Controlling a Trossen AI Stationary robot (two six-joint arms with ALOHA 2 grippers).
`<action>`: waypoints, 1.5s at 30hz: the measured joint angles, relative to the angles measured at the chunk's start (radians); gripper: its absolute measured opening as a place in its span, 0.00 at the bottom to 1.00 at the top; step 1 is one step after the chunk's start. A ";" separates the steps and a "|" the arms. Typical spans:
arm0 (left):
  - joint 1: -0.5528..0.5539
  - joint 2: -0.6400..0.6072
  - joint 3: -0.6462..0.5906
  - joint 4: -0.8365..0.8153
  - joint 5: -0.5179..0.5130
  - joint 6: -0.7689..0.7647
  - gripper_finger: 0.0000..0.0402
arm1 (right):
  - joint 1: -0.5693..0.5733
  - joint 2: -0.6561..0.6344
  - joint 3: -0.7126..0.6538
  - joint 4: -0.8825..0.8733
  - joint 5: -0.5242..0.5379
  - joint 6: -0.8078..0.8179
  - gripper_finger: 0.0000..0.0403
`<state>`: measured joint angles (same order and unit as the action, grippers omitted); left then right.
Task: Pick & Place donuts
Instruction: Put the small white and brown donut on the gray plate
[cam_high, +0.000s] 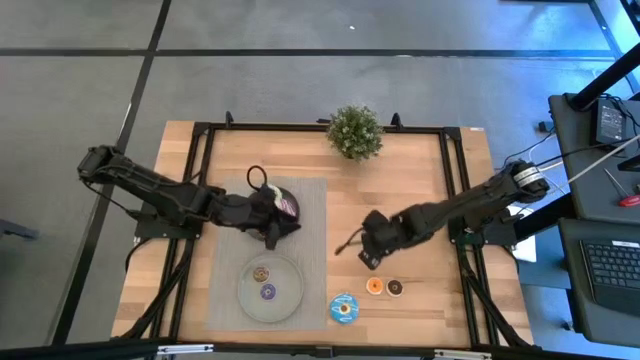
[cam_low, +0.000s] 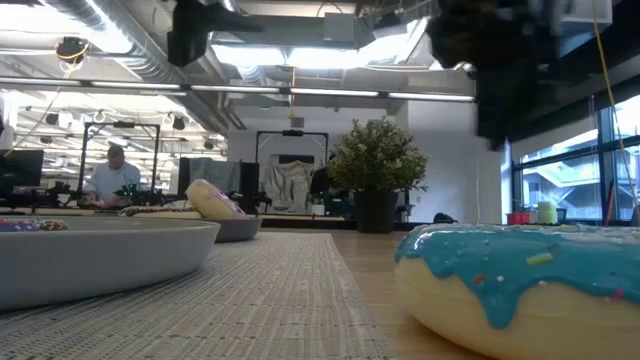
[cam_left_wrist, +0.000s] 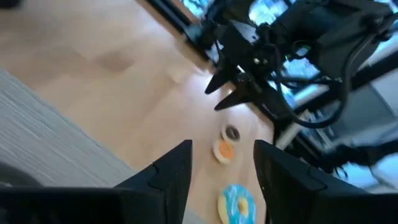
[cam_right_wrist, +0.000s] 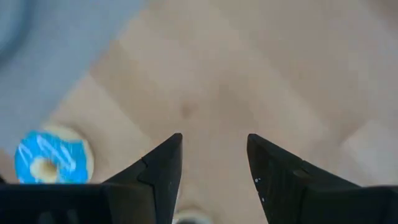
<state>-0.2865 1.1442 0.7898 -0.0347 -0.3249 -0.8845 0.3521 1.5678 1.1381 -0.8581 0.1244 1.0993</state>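
Note:
A blue donut (cam_high: 343, 308) lies flat on the wood near the table's front edge, with a mini orange donut (cam_high: 374, 286) and a mini dark brown donut (cam_high: 395, 288) to its right. My right gripper (cam_high: 370, 260) hangs open above the bare wood just behind the orange one, fingers pointing steeply down, nothing between them (cam_right_wrist: 211, 162). My left gripper (cam_high: 275, 232) is open and empty (cam_left_wrist: 221, 165) over the grey mat, beside a pink-striped donut (cam_high: 288, 207) on the far plate. The near plate (cam_high: 295, 300) holds a purple mini donut (cam_high: 268, 292) and a brown-and-white one (cam_high: 260, 272).
A small potted plant (cam_high: 354, 131) stands at the table's far edge. The grey mat (cam_high: 225, 270) covers the left half under both plates. Bare wood lies between the mat and the right arm. In the low view a person sits at a desk far behind the table.

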 joint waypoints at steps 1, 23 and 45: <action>-0.010 0.000 0.000 -0.005 0.007 0.000 0.41 | 0.021 0.011 0.000 -0.013 -0.015 0.046 0.45; -0.049 0.000 0.000 -0.022 0.007 0.016 0.41 | 0.328 0.194 0.000 -0.073 -0.166 0.494 0.45; -0.046 0.000 0.000 -0.021 -0.024 0.016 0.41 | 0.324 0.295 0.002 -0.056 -0.147 0.486 0.19</action>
<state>-0.3321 1.1442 0.7898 -0.0559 -0.3485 -0.8688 0.6765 1.8626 1.1400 -0.9139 -0.0228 1.5852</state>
